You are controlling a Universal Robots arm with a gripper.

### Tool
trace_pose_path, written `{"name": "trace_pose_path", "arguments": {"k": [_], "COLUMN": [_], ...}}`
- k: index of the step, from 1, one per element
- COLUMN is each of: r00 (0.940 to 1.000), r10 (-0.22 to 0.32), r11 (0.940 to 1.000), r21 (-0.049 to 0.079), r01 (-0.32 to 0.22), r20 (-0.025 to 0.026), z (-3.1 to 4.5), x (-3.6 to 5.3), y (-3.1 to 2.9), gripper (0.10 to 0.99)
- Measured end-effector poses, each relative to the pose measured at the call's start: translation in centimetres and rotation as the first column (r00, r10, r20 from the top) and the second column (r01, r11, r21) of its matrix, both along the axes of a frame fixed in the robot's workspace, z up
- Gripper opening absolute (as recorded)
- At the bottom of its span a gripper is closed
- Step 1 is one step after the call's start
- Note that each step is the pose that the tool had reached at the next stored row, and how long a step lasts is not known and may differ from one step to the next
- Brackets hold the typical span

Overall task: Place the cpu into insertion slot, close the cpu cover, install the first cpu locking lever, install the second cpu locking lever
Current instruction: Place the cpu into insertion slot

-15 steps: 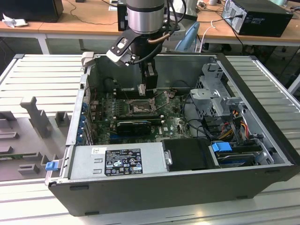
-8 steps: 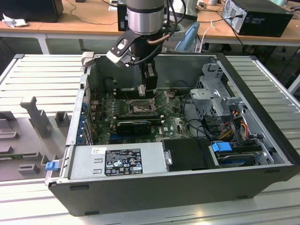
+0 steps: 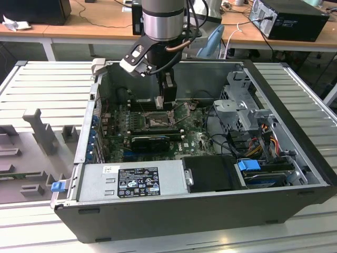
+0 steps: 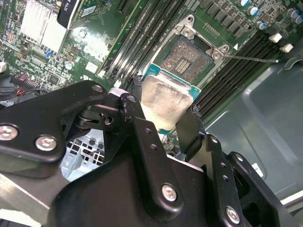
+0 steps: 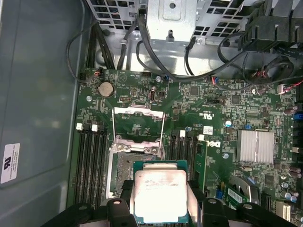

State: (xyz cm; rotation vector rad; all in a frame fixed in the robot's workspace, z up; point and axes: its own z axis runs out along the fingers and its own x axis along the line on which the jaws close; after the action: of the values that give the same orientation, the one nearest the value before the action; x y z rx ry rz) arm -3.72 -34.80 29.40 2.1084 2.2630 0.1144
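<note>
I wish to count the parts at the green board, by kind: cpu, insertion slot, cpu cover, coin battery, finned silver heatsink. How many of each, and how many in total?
cpu, held by the gripper: 1
insertion slot: 1
cpu cover, open: 1
coin battery: 1
finned silver heatsink: 1
Total: 5
</note>
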Motion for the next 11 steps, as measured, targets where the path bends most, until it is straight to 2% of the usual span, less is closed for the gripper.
{"name": "trace_pose_path", "arguments": {"k": [4, 6, 11], "r00": [1.0, 0.9992, 0.9987], "r10": [-0.004, -0.04, -0.051], "r11": [1.0, 0.9992, 0.9987], "r21": [0.0, 0.0, 0.0], "r01": [0.004, 0.04, 0.051], "r20": [0.0, -0.0001, -0.0001], "z": [-0.09, -0.13, -0.25], "x": [0.0, 0.0, -0.07], "y": [0.01, 0.02, 0.03], "gripper": [0.529, 0.529, 0.529]}}
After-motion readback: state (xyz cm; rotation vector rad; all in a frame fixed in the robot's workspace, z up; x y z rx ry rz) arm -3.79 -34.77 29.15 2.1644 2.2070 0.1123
